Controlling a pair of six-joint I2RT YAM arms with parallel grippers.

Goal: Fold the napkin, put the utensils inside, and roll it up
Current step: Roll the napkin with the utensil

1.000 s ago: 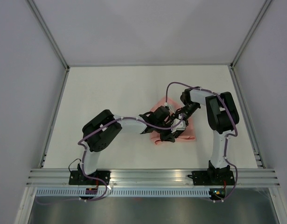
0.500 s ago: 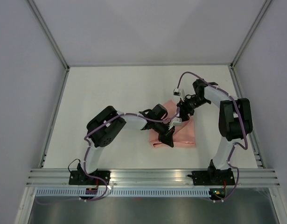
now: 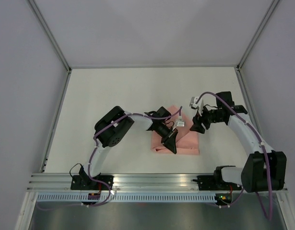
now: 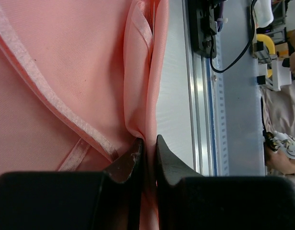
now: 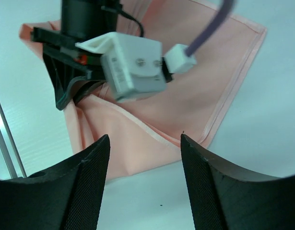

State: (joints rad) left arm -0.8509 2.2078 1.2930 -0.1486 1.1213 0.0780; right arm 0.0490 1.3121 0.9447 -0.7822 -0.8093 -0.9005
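The salmon-pink napkin [image 3: 185, 140] lies folded and creased on the white table, right of centre. My left gripper [image 3: 171, 144] is shut on the napkin's near left edge; in the left wrist view its jaws [image 4: 148, 143] pinch a bunched fold of the cloth [image 4: 65, 72]. My right gripper [image 3: 198, 125] is open and empty, just off the napkin's far right corner. In the right wrist view its fingers [image 5: 95, 163] frame the napkin [image 5: 185, 91] and the left wrist camera [image 5: 133, 64]. No utensils are in view.
The table [image 3: 113, 96] is bounded by grey walls and metal frame posts [image 3: 50, 36]. An aluminium rail [image 3: 152, 181] runs along the near edge, by the arm bases. The left arm's elbow [image 3: 113, 127] lies left of the napkin.
My right gripper has let go of the napkin and pulled back to the right, off the cloth. My left gripper has drawn the napkin's edge slightly toward the near side, and the cloth now lies flatter.
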